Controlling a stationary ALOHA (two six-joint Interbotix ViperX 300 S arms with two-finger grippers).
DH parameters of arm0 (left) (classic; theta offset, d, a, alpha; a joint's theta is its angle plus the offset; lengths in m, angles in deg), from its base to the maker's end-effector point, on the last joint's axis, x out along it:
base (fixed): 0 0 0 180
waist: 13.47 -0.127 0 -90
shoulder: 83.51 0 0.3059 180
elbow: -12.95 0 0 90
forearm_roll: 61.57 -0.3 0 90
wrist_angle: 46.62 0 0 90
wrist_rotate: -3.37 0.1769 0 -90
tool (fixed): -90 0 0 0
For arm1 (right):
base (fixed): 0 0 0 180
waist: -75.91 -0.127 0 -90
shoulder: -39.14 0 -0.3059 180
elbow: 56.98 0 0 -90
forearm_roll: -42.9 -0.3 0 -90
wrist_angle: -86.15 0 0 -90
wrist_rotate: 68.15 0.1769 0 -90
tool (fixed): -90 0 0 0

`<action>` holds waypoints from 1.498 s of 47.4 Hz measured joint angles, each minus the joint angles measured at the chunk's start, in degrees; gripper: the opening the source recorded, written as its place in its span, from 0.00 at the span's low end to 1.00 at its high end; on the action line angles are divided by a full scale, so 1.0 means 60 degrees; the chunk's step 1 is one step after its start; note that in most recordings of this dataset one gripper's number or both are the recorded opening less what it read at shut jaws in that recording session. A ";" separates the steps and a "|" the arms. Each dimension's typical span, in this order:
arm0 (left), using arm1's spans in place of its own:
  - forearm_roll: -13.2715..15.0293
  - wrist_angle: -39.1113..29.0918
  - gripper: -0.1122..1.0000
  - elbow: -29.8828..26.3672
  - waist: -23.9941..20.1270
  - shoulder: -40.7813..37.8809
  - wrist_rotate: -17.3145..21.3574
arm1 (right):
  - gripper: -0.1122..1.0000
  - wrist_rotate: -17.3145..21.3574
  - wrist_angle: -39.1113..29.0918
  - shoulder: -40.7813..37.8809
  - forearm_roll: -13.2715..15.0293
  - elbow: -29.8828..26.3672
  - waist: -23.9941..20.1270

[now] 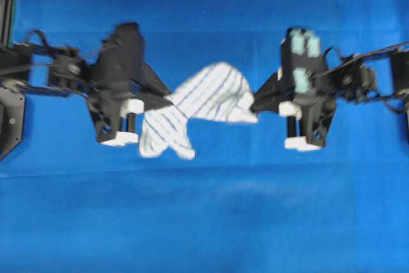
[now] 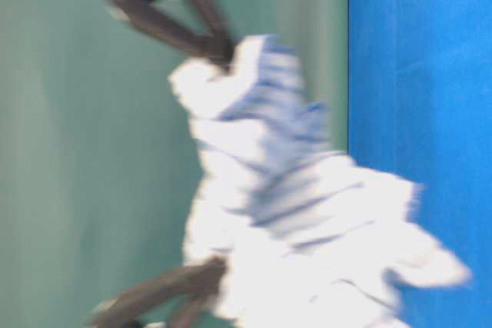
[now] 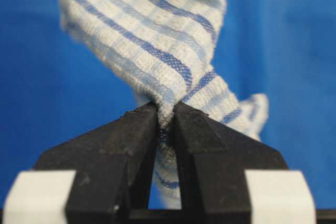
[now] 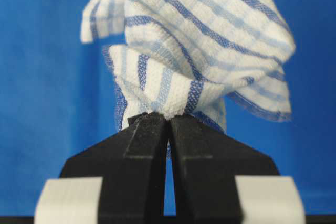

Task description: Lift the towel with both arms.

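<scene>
The towel [image 1: 198,103], white with thin blue checked stripes, hangs bunched between my two arms above the blue table cloth. My left gripper [image 1: 167,98] is shut on the towel's left end; in the left wrist view the black fingertips [image 3: 144,116] pinch a fold of towel [image 3: 147,35]. My right gripper [image 1: 254,105] is shut on the towel's right end; the right wrist view has its tips pressed together under the gathered towel [image 4: 205,40]. The table-level view is blurred and has the towel [image 2: 292,205] held off the surface by both black grippers, one at the top [image 2: 219,51], one at the bottom [image 2: 211,274].
The plain blue table cloth [image 1: 211,215] covers the whole work surface. Black arm mounts stand at the left edge [image 1: 9,113] and at the right edge [image 1: 399,75].
</scene>
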 measured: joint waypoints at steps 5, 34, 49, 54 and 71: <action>0.0000 -0.0586 0.16 -0.0425 -0.0029 0.0630 0.0000 | 0.11 0.0015 -0.0571 0.0454 0.0337 -0.0483 0.0015; -0.0029 -0.1787 0.16 -0.1743 -0.0161 0.1538 0.0249 | 0.11 -0.0073 -0.1567 0.1216 0.1025 -0.1860 0.0015; -0.0029 -0.1758 0.44 -0.1743 -0.0425 0.1406 0.0337 | 0.36 -0.0059 -0.1567 0.1216 0.1055 -0.1860 0.0117; -0.0029 -0.1729 0.74 -0.1743 -0.0483 0.1421 0.0322 | 0.63 -0.0044 -0.1582 0.1216 0.1069 -0.1860 0.0161; -0.0044 -0.1714 0.92 -0.1553 -0.0454 0.1421 0.0234 | 0.69 0.0059 -0.1582 0.1157 0.1157 -0.1714 0.0161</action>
